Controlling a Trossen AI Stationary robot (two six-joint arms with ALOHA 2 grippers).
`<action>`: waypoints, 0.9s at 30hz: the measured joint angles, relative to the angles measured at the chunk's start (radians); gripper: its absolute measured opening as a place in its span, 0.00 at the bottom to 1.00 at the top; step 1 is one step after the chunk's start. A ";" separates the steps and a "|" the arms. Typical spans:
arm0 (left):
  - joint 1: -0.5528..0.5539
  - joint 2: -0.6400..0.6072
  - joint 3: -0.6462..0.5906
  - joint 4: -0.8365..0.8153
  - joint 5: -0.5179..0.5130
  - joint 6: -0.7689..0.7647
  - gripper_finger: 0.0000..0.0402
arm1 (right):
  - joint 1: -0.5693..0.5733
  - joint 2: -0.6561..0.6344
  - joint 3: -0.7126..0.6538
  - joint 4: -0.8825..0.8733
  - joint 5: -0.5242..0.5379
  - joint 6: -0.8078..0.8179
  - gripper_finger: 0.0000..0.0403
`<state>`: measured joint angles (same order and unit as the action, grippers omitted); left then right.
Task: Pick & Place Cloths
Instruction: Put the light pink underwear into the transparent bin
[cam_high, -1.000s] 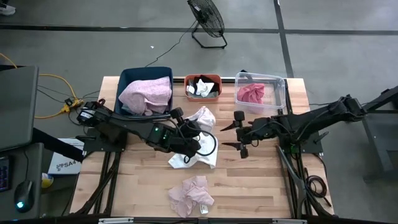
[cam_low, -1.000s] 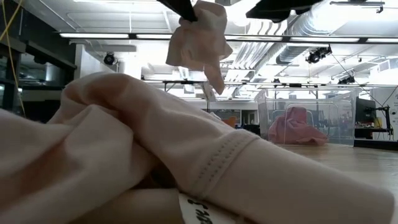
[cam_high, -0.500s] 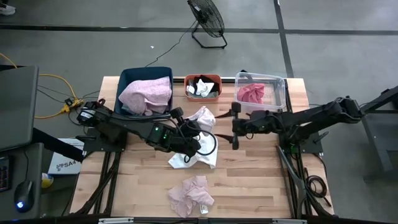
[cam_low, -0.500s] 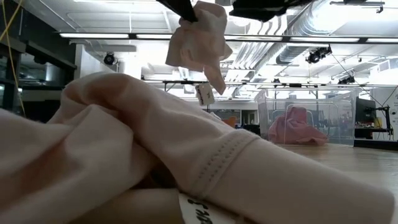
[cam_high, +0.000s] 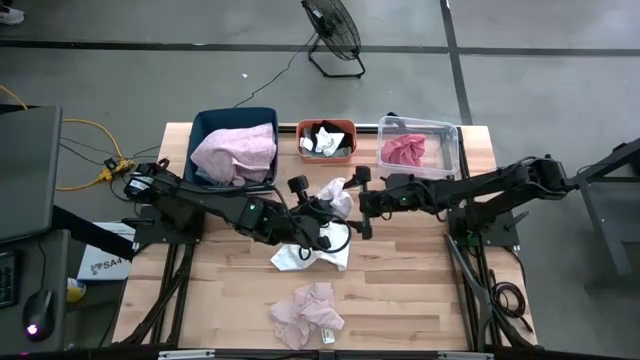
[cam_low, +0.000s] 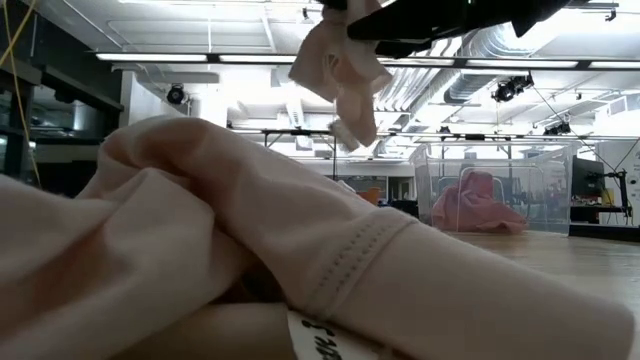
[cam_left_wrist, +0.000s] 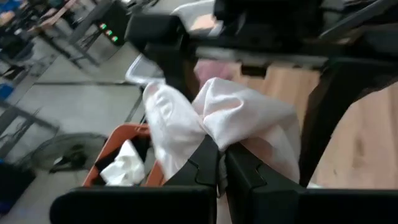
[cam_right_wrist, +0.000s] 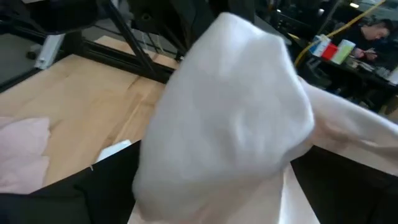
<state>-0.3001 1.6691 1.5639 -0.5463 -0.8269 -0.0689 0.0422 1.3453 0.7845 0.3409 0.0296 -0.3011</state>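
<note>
Handover step, mid-air above the worktop (cam_high: 420, 290). Left tool (cam_high: 322, 212) clamped on the white cloth (cam_high: 333, 193), held up just in front of the orange bin (cam_high: 326, 126); the cloth's lower part hanging clear of the board. Right tool (cam_high: 362, 201) spread wide, jaws on either side of the raised bunch, not yet closed. Next move, by judgement: right jaws closing on the fabric, then left release. Pink cloth (cam_high: 306, 314) waiting near the front edge.

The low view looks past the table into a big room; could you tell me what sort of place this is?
Probably a lab or workshop in an industrial hall: exposed ceiling ducts and strip lights overhead, bare concrete floor around the wooden table, a floor fan nearby.
</note>
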 joint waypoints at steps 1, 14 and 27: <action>0.000 0.000 0.000 0.014 0.011 0.013 0.01 | 0.001 0.000 0.000 0.001 -0.008 0.001 0.93; 0.000 0.000 0.000 0.089 0.062 0.065 0.01 | 0.002 -0.004 0.000 0.015 -0.036 0.021 0.42; -0.002 0.001 0.000 0.066 -0.001 0.099 0.33 | 0.001 -0.005 0.009 -0.156 0.041 0.077 0.04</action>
<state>-0.3016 1.6699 1.5638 -0.4808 -0.8275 0.0301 0.0429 1.3404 0.7939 0.1846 0.0711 -0.2243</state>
